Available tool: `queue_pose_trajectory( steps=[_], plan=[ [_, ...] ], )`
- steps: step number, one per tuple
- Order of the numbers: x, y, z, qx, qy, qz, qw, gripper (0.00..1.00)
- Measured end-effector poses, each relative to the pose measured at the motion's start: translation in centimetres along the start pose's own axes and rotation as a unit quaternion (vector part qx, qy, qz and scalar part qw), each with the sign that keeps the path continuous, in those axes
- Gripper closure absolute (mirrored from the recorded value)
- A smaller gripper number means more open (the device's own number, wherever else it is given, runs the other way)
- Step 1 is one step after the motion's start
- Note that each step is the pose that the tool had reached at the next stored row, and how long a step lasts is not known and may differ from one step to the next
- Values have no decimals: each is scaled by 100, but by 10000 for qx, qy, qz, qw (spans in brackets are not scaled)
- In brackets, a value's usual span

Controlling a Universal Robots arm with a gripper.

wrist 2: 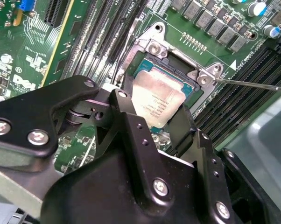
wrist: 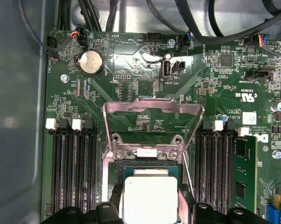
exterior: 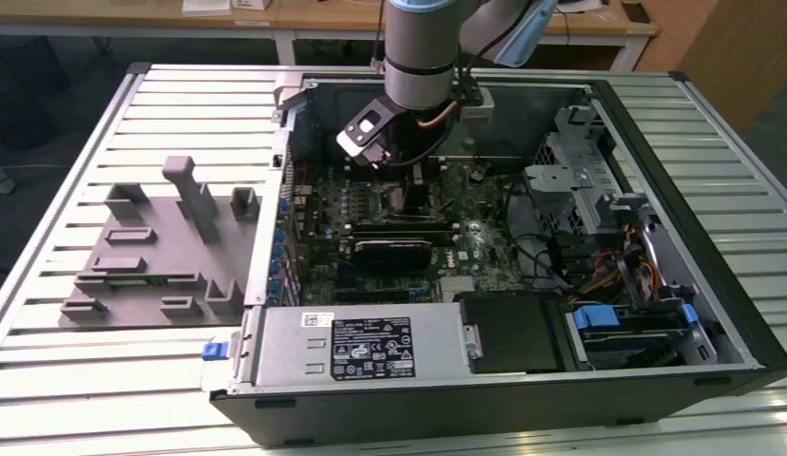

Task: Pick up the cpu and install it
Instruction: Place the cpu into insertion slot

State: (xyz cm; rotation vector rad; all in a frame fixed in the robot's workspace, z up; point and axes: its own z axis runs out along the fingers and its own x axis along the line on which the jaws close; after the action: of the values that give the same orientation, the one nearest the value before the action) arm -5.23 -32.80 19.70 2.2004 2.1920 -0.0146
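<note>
Gripper point(wrist 2: 155, 122) is clamping the cpu point(wrist 2: 159, 95) by two edges, holding it seemingly just above the open socket point(wrist 2: 178, 60). Any tilt or offset is risking bent pins or snagging the raised load plate point(wrist: 154, 106).

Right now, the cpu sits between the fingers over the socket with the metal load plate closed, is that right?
Not quite: the first wrist view shows the metal load plate flipped open. The cpu does sit between the fingers over the socket.

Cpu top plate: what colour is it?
The cpu top is pale silvery-grey metal; the first wrist view shows it best.
</note>
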Motion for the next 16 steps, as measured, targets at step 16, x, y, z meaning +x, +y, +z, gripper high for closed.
queue_pose_trajectory(
  steps=[16],
  plan=[
    [36, -3, 54, 1, 0, 0, 10000, 46]
  ],
)
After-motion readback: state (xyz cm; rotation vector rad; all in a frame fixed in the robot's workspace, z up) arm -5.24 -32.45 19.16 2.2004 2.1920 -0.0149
